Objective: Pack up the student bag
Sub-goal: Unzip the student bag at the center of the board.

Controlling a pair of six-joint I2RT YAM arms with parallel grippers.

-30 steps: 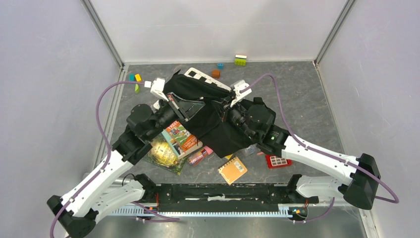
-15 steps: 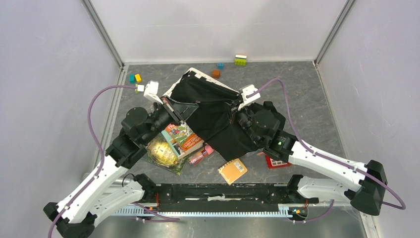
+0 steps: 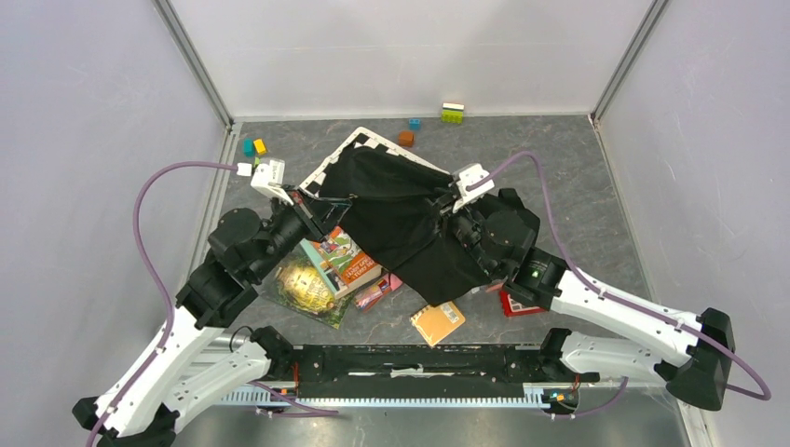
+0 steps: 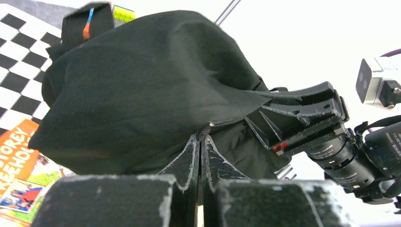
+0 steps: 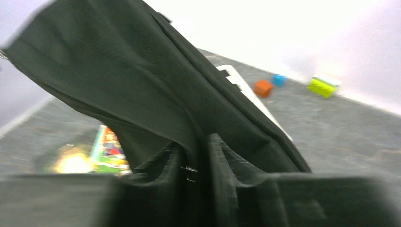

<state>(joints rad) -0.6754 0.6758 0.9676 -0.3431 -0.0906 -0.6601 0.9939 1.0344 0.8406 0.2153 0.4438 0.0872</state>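
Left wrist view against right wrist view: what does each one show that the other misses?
Only the left wrist view: the left claw shut on the student bag, and the right arm's wrist camera. Only the right wrist view: the orange block and blue block in full. Both: the student bag itself, the right claw clamped on it, the colourful book, the yellow-green block and the checkerboard.

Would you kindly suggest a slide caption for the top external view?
Left pincer and right pincer grip the student bag spread between them, over a checkerboard, near a picture book and blocks.
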